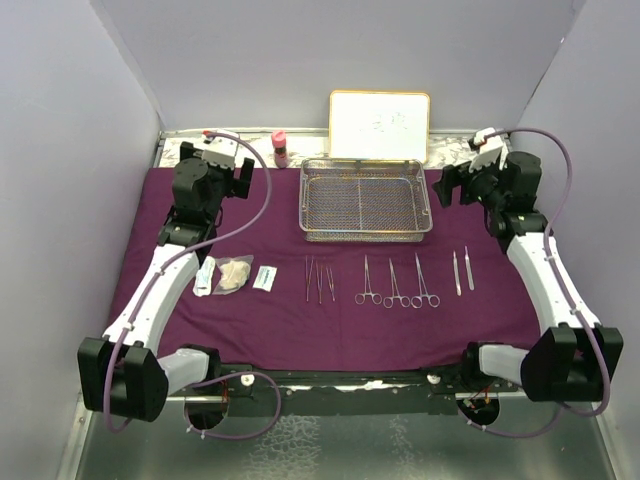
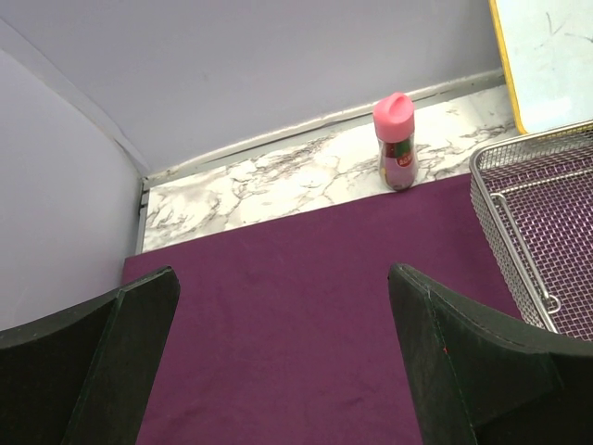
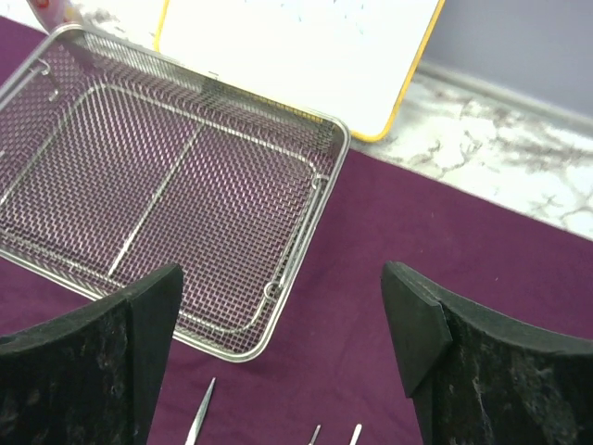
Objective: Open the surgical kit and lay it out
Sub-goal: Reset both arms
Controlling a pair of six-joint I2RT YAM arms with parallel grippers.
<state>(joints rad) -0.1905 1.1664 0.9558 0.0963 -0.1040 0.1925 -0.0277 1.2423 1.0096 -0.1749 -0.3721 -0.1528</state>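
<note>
The surgical kit lies unfolded: its purple cloth covers the table, and the empty wire-mesh tray sits at the centre back. In a row in front of the tray lie a white tube, gauze, a small packet, thin forceps, ring-handled clamps and scalpels. My left gripper hangs open over bare cloth, left of the tray. My right gripper is open above the cloth beside the tray's right corner, holding nothing.
A pink-capped bottle and a yellow-framed whiteboard stand on the marble strip behind the cloth. Grey walls close in the back and both sides. Instrument tips show just below the right fingers.
</note>
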